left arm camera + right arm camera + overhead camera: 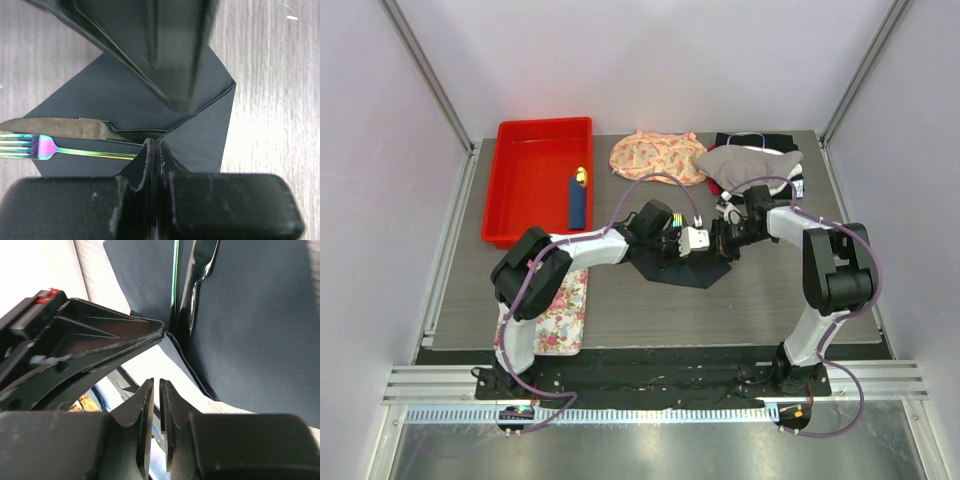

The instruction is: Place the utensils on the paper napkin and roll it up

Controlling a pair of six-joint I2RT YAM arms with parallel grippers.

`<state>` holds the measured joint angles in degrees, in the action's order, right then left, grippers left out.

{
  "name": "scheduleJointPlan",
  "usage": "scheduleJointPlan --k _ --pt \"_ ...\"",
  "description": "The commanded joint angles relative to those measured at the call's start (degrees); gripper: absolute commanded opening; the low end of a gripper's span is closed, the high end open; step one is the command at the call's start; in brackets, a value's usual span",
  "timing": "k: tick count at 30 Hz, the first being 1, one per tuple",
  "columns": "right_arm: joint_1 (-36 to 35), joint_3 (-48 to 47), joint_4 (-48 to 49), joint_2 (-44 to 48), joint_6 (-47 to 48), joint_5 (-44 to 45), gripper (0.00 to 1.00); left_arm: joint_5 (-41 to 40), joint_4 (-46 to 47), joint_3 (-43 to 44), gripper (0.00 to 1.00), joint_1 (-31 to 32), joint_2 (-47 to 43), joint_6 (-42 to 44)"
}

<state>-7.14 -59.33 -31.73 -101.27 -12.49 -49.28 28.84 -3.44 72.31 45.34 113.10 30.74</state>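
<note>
Navy napkin [100,95]: on bench [280,100], fork [45,148] and knife [60,126] atop
Left claw [152,147]: pinching napkin edge
Right claw [155,385]: nearly pressed together, hold unclear

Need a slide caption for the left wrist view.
Left claw shut at the paper napkin's folded edge; knife and fork lie side by side on it.

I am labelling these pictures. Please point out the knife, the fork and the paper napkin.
knife [55,127]: left wrist view, on the serrated blade.
fork [45,147]: left wrist view, on the iridescent neck behind the tines.
paper napkin [120,95]: left wrist view, on the flat dark sheet above the knife.
</note>
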Motion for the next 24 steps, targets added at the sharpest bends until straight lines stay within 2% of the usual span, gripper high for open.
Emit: scheduleJointPlan --k 1,24 --pt "-1.21 1.06 2.63 -0.68 -1.75 -1.44 0.18 -1.51 5.28 0.2 0.0 -0.25 0.02 -0.68" --pt "-5.17 2.55 5.62 -6.21 -2.54 6.12 0.11 -3.26 5.46 0.9 0.0 -1.05 2.13 -1.91"
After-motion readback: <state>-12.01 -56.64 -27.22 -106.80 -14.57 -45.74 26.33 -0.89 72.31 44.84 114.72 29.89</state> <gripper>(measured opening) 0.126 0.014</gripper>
